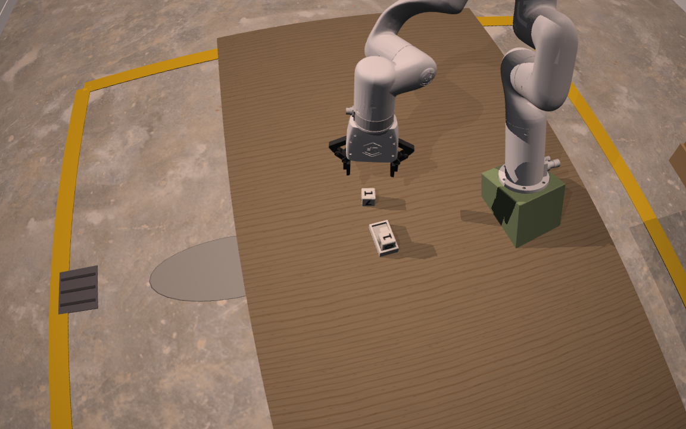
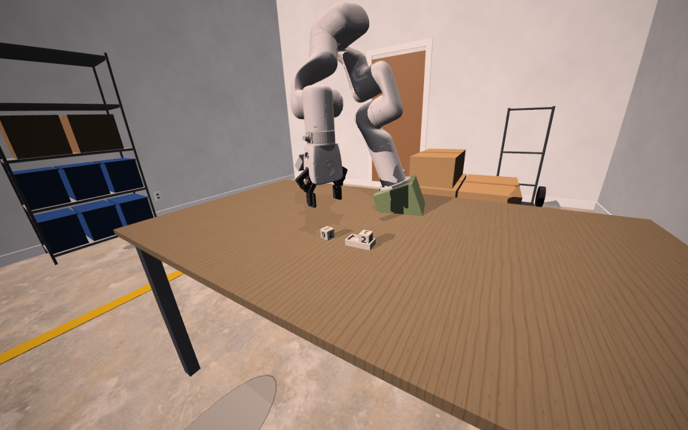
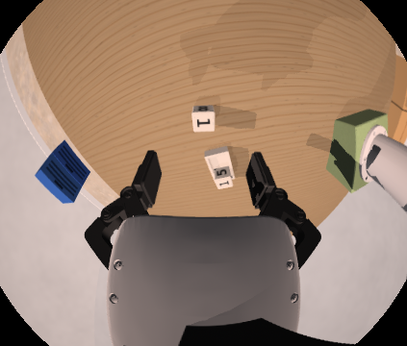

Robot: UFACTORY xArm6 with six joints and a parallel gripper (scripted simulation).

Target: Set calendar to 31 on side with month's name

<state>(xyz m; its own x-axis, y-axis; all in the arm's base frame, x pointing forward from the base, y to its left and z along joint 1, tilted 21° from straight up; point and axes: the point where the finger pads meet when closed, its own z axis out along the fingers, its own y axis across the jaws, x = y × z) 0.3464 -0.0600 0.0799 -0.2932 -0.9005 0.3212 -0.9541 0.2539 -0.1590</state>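
From above, the black two-fingered gripper (image 1: 371, 169) hangs spread wide and empty above the brown wooden table (image 1: 441, 330). The loose white number cube (image 1: 368, 196) stands outside the small white tray (image 1: 377, 241), 1 upward.

From the side, the cube in the tray (image 2: 365, 236) shows 2.

At the wrist, the fingers should straddle the cube squarely before closing.

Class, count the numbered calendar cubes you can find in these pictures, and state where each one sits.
2. One cube stands alone on the table, below the open gripper. The other cube sits inside the tray, at one end. None seems hidden.
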